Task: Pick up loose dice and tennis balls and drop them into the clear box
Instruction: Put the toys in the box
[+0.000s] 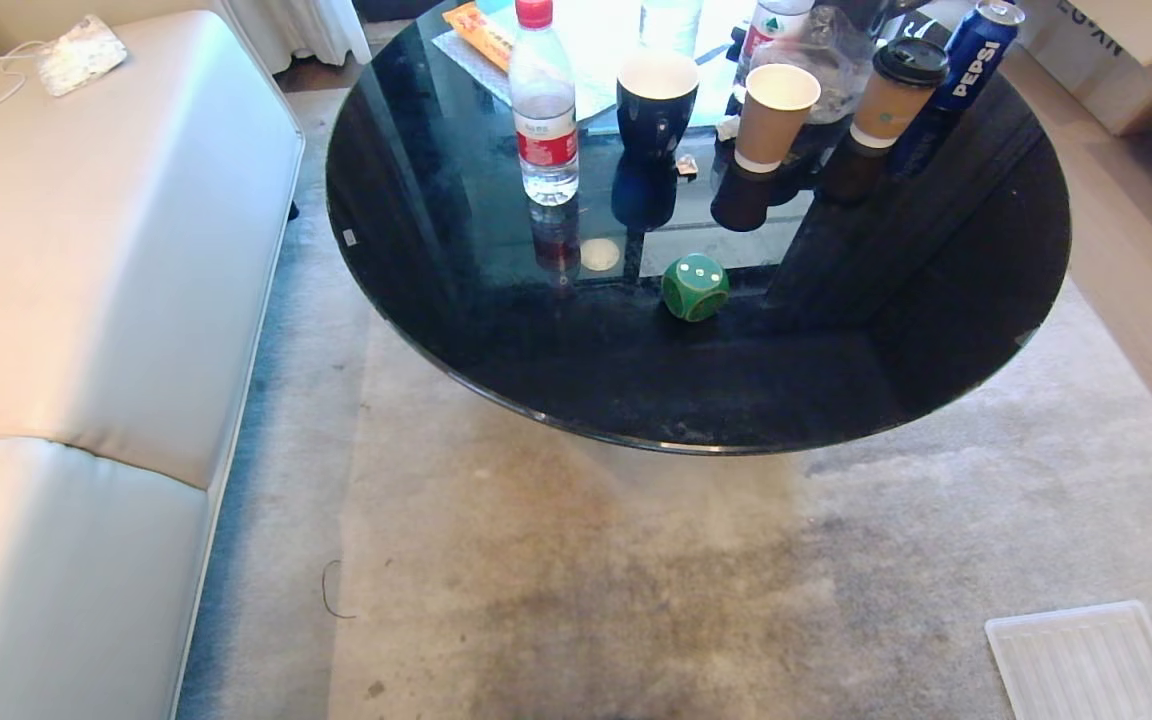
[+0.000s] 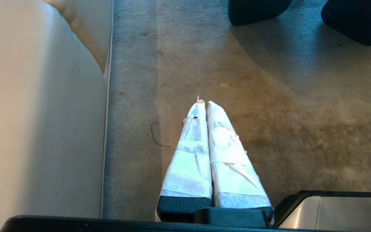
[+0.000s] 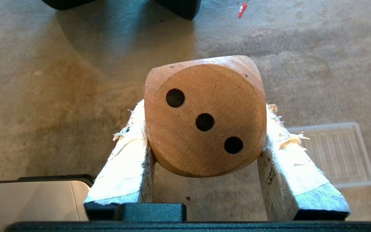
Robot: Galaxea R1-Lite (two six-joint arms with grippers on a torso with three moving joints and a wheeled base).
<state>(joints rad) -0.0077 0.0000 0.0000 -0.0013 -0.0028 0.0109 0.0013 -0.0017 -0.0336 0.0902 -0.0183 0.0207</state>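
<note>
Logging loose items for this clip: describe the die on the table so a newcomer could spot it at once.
Start at the round black glass table beside the pale sofa. The drinks cluster at its far side; nearer the robot, alone, sits the green die. It is the only rounded cube there, dark green with pale pips.

I see a round black glass table (image 1: pixel 936 330) standing on a pale, stained carpet (image 1: pixel 586 580). On the glass, nearest me, sits a dark green die (image 1: pixel 695 287) with pale pips. Behind it stand a water bottle (image 1: pixel 543 105) with a red cap, a dark blue cup (image 1: pixel 657 100), an open paper cup (image 1: pixel 772 117), a lidded paper cup (image 1: pixel 897 92) and a Pepsi can (image 1: pixel 976 52). A flat ribbed clear lid (image 1: pixel 1086 665) lies on the carpet, and a white sofa (image 1: pixel 86 300) stands along its left edge.
</note>
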